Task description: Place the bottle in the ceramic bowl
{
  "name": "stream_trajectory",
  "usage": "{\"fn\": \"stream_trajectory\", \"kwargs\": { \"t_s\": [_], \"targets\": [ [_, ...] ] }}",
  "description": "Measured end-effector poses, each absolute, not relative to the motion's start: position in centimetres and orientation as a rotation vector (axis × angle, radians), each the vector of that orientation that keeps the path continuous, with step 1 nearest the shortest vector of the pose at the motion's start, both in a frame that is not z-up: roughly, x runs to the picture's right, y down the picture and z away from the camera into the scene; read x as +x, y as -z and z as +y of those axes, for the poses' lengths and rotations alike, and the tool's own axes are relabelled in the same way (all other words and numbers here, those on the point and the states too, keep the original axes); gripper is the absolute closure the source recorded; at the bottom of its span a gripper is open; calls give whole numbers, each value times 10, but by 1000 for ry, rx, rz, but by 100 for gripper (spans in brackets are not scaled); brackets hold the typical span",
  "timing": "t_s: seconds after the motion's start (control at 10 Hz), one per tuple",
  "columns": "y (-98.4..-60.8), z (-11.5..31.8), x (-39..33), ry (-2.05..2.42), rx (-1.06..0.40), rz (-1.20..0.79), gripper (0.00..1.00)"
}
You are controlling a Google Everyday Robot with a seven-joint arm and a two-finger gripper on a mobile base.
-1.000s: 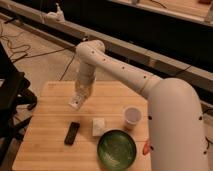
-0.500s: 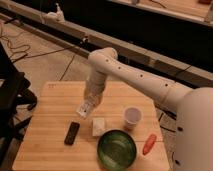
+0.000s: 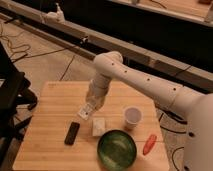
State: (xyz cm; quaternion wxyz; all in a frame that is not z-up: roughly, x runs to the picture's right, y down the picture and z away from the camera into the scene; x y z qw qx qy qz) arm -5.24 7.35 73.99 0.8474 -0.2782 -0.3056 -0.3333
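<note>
The gripper [image 3: 88,107] hangs low over the middle of the table [image 3: 45,145], pointing down from the white arm [image 3: 130,82]. It looks pinched on the bottle [image 3: 84,113], a pale shape tilted at its tip; no other bottle lies on the wood.

Just beside the gripper, toward the front right, is a flat white block [image 3: 99,125]. On the gripper's other side, toward the front left, lies a black remote [image 3: 72,133]. Past the block, near the front edge, sits the green bowl [image 3: 102,150], and nothing can be seen in it. A pale cup [image 3: 132,116] stands off to the right of the gripper, and a red thing [image 3: 149,144] lies farther right, close to the table's side edge.

As I judge it, the pick-up is done and the carry and release are left. The way to the bowl passes over the block, so the bottle should ride above it. The bowl lies close to the front edge, leaving little margin there, while the wood left of the remote offers open room.
</note>
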Motion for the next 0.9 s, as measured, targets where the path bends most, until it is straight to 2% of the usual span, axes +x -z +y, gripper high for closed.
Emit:
{"fn": "stream_trajectory", "kwargs": {
  "t_s": [0.5,0.9],
  "targets": [
    [-735,83,-42,787,-615,-594,100],
    [-716,125,-16,761,-652,-589,100]
  ]
}}
